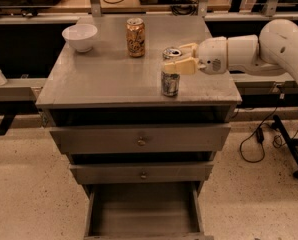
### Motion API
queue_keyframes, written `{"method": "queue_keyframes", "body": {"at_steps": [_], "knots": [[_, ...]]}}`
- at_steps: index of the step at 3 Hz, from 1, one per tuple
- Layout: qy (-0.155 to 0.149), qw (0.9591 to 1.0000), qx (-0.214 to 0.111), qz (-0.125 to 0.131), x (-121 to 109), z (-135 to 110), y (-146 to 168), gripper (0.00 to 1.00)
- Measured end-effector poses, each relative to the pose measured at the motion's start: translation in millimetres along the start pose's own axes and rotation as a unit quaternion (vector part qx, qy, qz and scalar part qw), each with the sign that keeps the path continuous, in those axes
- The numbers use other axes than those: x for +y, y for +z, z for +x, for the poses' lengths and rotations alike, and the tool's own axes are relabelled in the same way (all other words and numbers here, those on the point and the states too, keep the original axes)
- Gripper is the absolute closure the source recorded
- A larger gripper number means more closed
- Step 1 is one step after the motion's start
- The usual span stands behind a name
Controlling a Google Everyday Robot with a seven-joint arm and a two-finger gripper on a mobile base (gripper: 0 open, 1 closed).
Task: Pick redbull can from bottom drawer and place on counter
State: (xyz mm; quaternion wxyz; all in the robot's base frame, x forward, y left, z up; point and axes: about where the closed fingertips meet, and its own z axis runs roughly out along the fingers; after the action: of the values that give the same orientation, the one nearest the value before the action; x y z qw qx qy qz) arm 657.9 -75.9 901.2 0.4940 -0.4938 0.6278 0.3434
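The redbull can (170, 79), slim and silvery-grey, stands upright near the front right of the counter (99, 79). My gripper (181, 58) reaches in from the right on a white arm. Its cream fingers (181, 67) sit on either side of the can's upper part, opening around it. The can's base looks to be at or just above the counter surface. The bottom drawer (144, 211) is pulled open below and its tray shows nothing inside.
A wider gold-orange can (135, 30) stands at the back middle of the counter and a white bowl (79, 36) at the back left. Two knobbed drawers (141, 140) are nearly shut. Cables and a stand leg (289, 149) lie on the floor at right.
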Motion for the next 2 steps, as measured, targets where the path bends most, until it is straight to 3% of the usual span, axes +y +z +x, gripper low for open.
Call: {"method": "queue_keyframes", "body": {"at_steps": [2], "knots": [[0.001, 1.0000, -0.001, -0.003, 0.7, -0.1, 4.4, 0.12]]}}
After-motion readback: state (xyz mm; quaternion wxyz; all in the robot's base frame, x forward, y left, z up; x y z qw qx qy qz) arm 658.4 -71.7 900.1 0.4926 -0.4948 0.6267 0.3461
